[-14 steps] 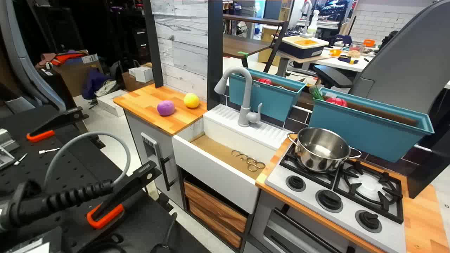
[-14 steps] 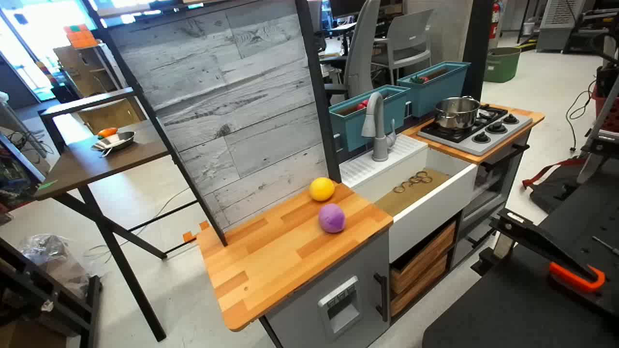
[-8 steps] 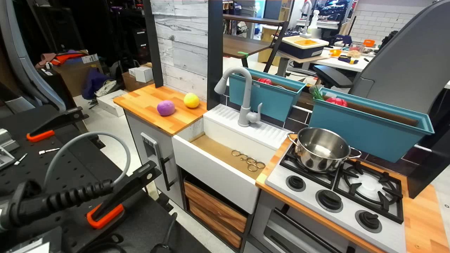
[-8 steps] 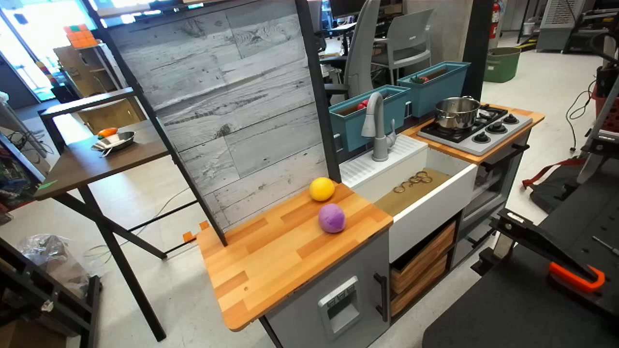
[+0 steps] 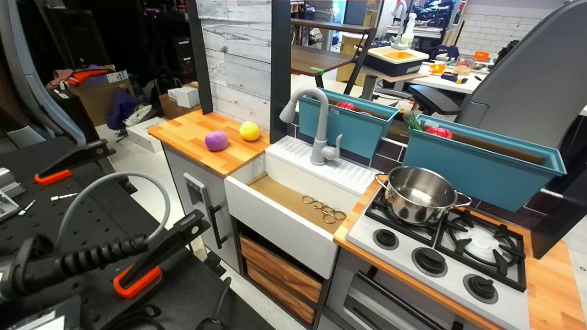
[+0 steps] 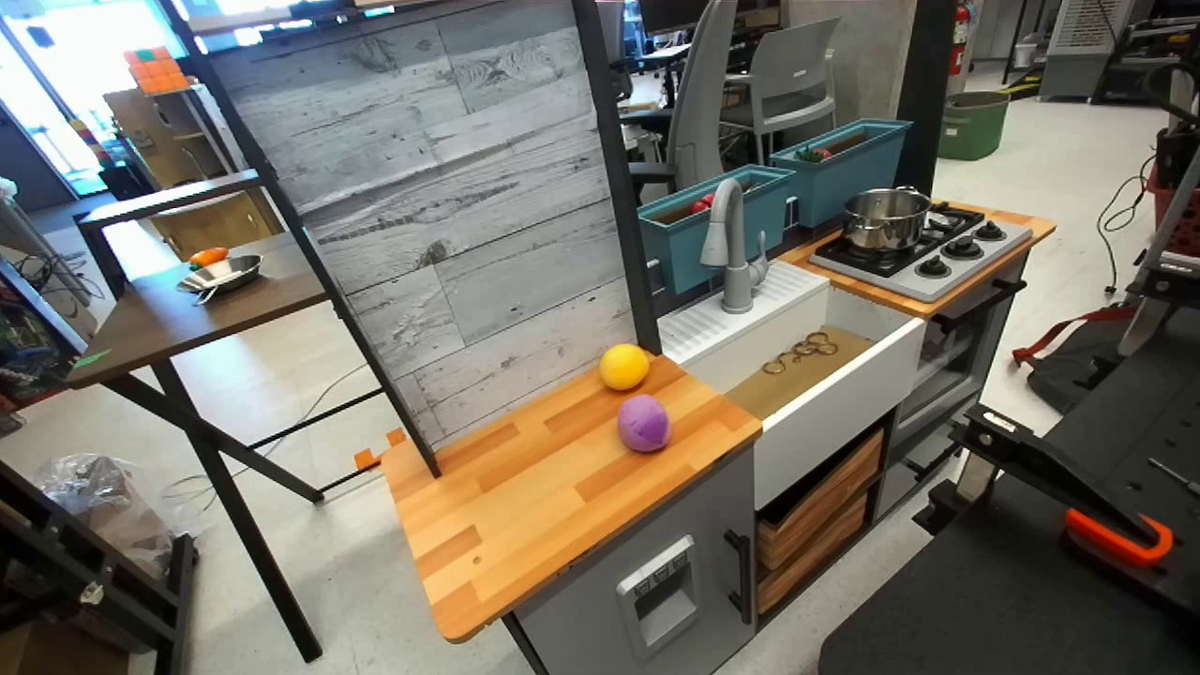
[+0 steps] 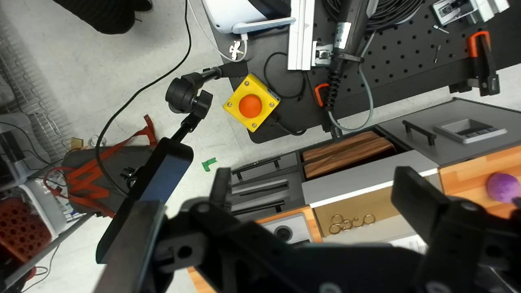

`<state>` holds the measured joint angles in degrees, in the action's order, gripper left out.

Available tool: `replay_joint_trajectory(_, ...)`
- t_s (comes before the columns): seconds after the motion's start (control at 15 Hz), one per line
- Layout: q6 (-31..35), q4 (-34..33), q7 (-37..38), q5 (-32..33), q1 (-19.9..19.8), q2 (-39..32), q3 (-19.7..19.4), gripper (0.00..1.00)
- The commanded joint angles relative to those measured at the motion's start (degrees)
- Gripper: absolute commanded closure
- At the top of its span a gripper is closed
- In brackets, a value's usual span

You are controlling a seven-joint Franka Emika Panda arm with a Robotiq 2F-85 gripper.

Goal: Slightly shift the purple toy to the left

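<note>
The purple toy (image 5: 216,140), small and roundish, sits on the wooden countertop (image 5: 183,129) left of the sink in an exterior view. It also shows in an exterior view (image 6: 644,423), near the counter's sink end. In the wrist view the purple toy (image 7: 503,187) lies at the far right edge, partly covered by a dark part of the gripper. My gripper (image 7: 312,173) shows only in the wrist view. Its fingers (image 7: 415,199) stand wide apart with nothing between them. It is high above the scene and away from the toy.
A yellow ball (image 6: 624,367) sits close behind the toy by the grey wood panel (image 6: 450,234). The white sink (image 5: 284,215) with several metal rings (image 5: 326,211) and a tall faucet (image 5: 321,123) adjoins the counter. A steel pot (image 5: 419,195) stands on the stove.
</note>
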<state>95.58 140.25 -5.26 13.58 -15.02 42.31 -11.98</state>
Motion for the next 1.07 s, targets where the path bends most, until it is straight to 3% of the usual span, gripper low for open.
replay_joint_trajectory(0.0, 2.47, 1.30, 3.00, 0.24, 1.92, -2.15, 1.76, 0.00)
replay_joint_trajectory(0.4, 15.82, 7.53, 11.33, -4.79, 11.06, -10.02, 11.51, 0.00)
replay_joint_trajectory(0.8, 26.13, 7.83, 24.12, -7.99, 19.47, -26.96, 23.55, 0.00)
replay_joint_trajectory(1.0, 36.71, 6.67, 30.21, -6.70, 23.00, -35.99, 28.28, 0.00)
